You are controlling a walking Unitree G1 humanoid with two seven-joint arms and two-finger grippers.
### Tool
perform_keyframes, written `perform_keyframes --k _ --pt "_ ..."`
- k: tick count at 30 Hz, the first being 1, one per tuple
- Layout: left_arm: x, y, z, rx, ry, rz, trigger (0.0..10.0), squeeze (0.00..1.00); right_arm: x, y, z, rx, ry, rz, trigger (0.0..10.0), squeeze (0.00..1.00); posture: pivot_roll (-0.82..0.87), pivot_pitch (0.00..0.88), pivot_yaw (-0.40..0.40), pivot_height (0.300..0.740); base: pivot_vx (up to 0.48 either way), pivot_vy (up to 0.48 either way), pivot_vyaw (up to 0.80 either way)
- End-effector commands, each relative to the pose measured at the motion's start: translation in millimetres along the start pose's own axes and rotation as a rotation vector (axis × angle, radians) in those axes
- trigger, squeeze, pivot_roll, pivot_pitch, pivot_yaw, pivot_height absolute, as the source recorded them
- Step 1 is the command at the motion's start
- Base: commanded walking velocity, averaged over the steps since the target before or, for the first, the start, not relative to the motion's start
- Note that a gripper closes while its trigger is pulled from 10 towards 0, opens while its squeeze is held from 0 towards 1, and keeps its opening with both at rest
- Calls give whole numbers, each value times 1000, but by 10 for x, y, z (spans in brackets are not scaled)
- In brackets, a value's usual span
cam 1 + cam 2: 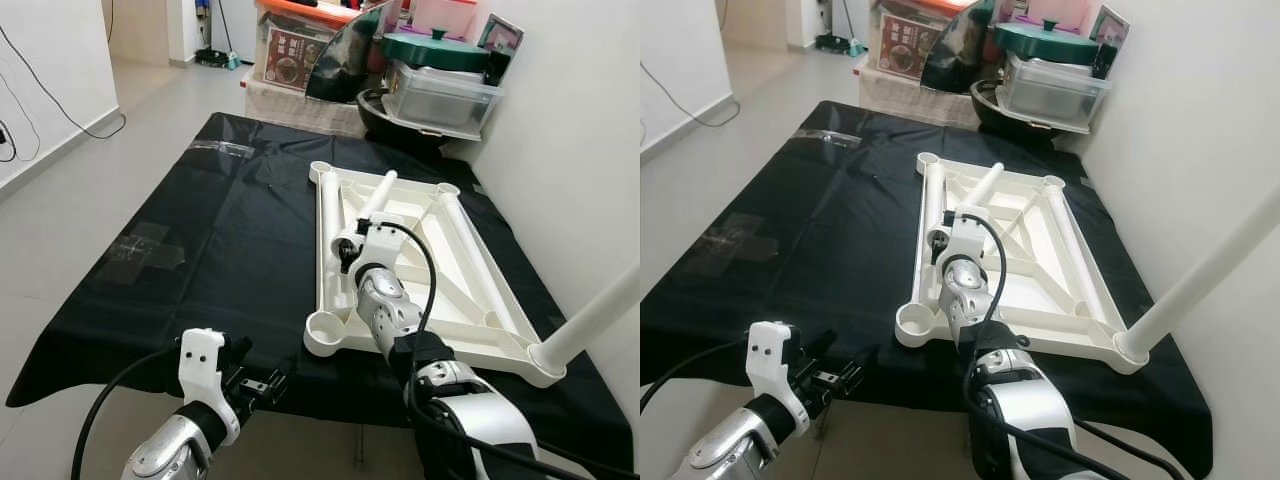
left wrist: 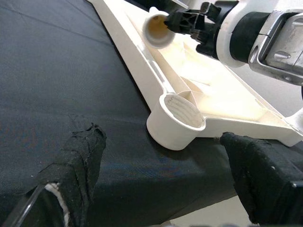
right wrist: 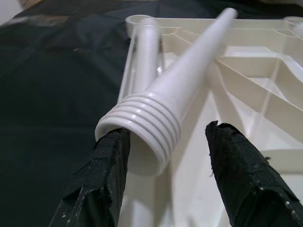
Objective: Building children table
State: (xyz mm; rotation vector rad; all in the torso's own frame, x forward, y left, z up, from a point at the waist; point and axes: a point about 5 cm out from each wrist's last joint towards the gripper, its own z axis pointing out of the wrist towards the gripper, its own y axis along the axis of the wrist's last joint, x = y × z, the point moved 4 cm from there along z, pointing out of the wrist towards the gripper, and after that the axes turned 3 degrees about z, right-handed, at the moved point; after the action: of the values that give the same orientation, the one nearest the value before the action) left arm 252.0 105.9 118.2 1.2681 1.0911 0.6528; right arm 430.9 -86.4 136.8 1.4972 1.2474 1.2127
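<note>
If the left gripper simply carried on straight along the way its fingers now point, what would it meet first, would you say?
Most likely the empty threaded corner socket of the upturned white tabletop, which sits between the open fingers of the left gripper in its wrist view. Black cloth lies before it; depth is uncertain.

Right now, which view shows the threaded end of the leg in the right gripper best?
The right wrist view: the leg shows its ridged threads close up between the black fingers. The eye views show it small behind the right gripper; the left wrist view shows its open end.

four legs [image 1: 376, 196], one tabletop [image 1: 455, 312]
</note>
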Motion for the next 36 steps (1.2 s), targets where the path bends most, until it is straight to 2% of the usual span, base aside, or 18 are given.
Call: perform_keyframes --k 1,2,3,5,8,19,30,31,36 --pt "-41 -27 2 10 -7 -6 10000 0 -42 -53 -1 -1 2 -62 10000 0 197 0 -208 740 0 0 0" --pt "-43 -26 4 10 -7 -6 10000 0 -48 -87 -6 -3 13 -124 10000 0 198 0 -209 740 0 0 0" --pt "-43 -26 4 10 -7 -6 10000 0 -48 -87 -6 -3 13 -124 10000 0 198 0 -209 740 0 0 0" --pt "-44 -27 6 10 -7 -8 10000 0 -68 -165 -22 -3 31 -225 10000 0 196 0 -207 740 0 0 0" --pt "-44 -29 5 10 -8 -10 10000 0 -95 -212 -33 0 33 -270 10000 0 193 0 -206 740 0 0 0" --pt "-51 -35 -3 12 -8 -12 10000 0 -129 -233 -37 -10 13 -310 10000 0 198 0 -208 740 0 0 0" --pt "-68 -32 -16 11 -9 -8 10000 0 -124 -204 -24 -12 15 -304 10000 0 210 0 -216 740 0 0 0" --pt "-72 -30 -25 10 -4 -1 10000 0 -95 -193 -22 -13 29 -296 10000 1000 218 0 -221 740 0 0 0" --pt "-62 -20 -55 9 22 31 10000 0 -37 -176 -18 -14 56 -281 10000 1000 222 0 -225 740 0 0 0"
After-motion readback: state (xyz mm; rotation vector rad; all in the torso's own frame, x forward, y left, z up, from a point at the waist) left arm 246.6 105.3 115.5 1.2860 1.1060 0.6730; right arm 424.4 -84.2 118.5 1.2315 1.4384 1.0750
